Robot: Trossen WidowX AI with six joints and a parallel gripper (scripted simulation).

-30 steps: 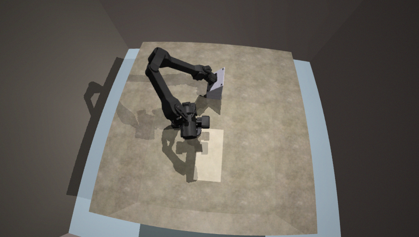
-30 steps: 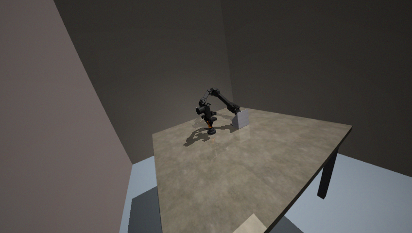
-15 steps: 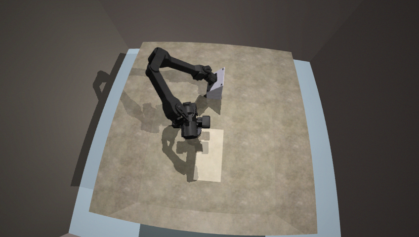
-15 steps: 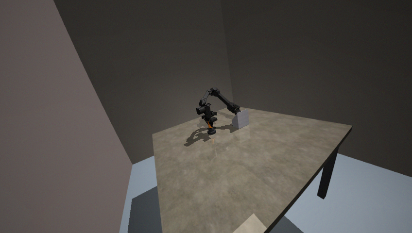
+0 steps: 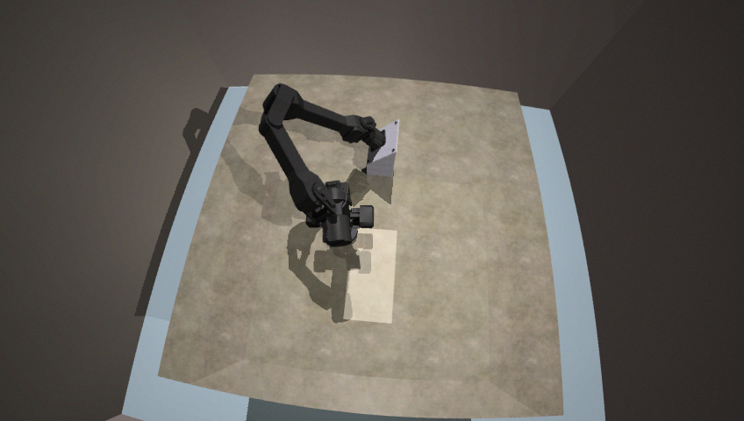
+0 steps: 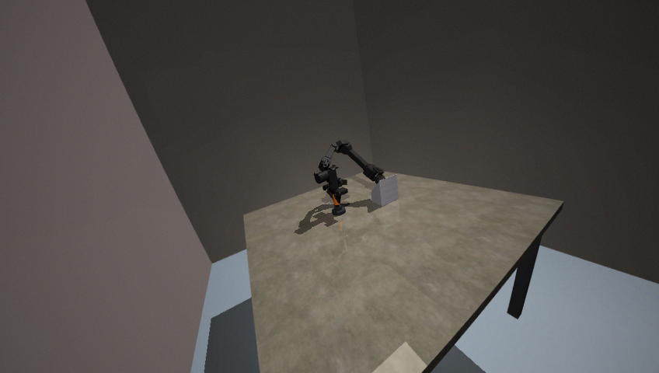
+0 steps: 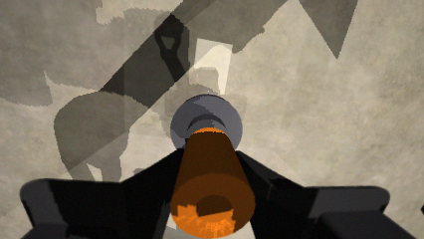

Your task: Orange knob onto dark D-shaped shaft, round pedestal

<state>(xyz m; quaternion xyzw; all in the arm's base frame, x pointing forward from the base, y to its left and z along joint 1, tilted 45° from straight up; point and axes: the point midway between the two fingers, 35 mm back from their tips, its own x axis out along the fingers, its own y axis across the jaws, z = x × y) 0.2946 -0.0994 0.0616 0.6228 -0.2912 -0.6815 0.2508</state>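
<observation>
The orange knob [image 6: 336, 200] [image 7: 209, 156] is a tall, roughly upright cylinder above the round dark pedestal [image 6: 339, 211] [image 7: 232, 119]. Its upper end shows a dark D-shaped hole in the wrist view, with the flat side toward the bottom of the frame. My gripper [image 7: 209, 154] is shut on the knob, one black finger on each side. The knob's lower end is over the pedestal's middle; whether a gap remains beneath it I cannot tell. The dark shaft is hidden by the knob. In the top view the arm covers both knob and pedestal.
The arm's grey wedge-shaped base [image 5: 383, 159] [image 6: 388, 190] stands on the table [image 5: 459, 234] [image 6: 439, 231] behind the pedestal. A pale rectangle [image 5: 373, 292] shows on the table near the gripper in the top view. Arm shadows fall around the pedestal.
</observation>
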